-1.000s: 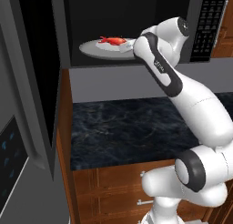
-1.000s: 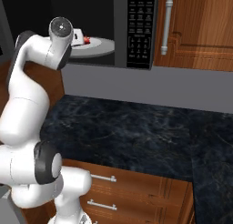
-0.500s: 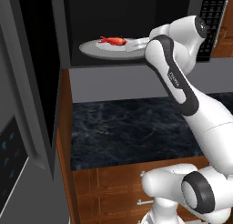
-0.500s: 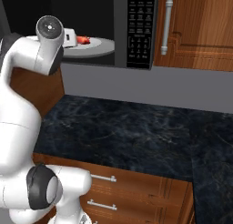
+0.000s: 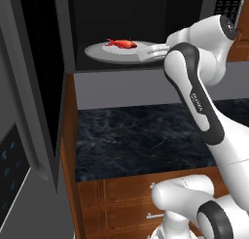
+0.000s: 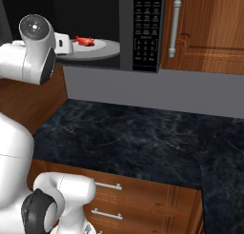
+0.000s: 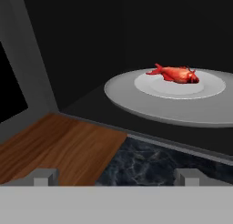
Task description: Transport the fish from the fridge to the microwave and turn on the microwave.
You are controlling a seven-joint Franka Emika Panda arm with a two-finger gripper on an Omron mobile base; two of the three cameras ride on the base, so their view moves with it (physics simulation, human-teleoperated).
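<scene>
Fish (image 7: 174,74) is set on the turntable (image 7: 136,102) inside the microwave (image 6: 143,33), whose door (image 5: 36,77) is left unclosed and keypad (image 6: 144,35) unpressed, while the gripper (image 7: 116,175), just outside the microwave, is held spread and empty.

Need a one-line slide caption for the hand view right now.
Fish lying on the microwave's round turntable, hand open and empty outside the cavity.

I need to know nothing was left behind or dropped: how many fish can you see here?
1. The fish lies on the round grey turntable inside the open microwave, apart from the open gripper. None lies on the dark counter.
</scene>
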